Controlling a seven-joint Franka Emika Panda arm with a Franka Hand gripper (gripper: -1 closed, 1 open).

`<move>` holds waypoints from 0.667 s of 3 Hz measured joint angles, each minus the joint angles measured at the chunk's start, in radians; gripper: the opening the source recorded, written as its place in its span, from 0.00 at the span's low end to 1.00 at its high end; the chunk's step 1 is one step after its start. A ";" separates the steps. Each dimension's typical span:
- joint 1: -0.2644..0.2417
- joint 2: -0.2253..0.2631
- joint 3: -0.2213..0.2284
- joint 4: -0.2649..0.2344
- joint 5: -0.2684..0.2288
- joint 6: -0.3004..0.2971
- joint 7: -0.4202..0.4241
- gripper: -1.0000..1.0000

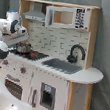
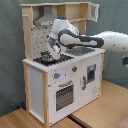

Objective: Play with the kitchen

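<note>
The white-panelled, light-wood toy kitchen (image 1: 54, 66) (image 2: 62, 75) stood upright. The pincer (image 2: 51, 52) hung just above a small metal pot (image 1: 23, 48) (image 2: 46, 58) on its black-red hob (image 1: 33, 54). Whether it was spread or pressed together, I could not tell.

The kitchen (image 1: 61, 87) (image 2: 65, 85) stands upright, filling the centre of both exterior views: white panels with light wood edges, black-red hob carrying a small metal pot, closed oven door below, black tap over the grey sink, grey hood and microwave shelf above.

We see a dull grey fabric curtain (image 1: 109, 44) hanging behind everything in both exterior views. In the second exterior view, a light brown wooden bench (image 2: 102, 107) lies underneath.
</note>
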 joint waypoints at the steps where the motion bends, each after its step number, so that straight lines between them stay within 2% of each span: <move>1: 0.000 0.000 0.000 0.000 0.000 0.000 -0.002 1.00; 2: -0.002 0.005 0.004 0.009 0.005 -0.030 -0.016 1.00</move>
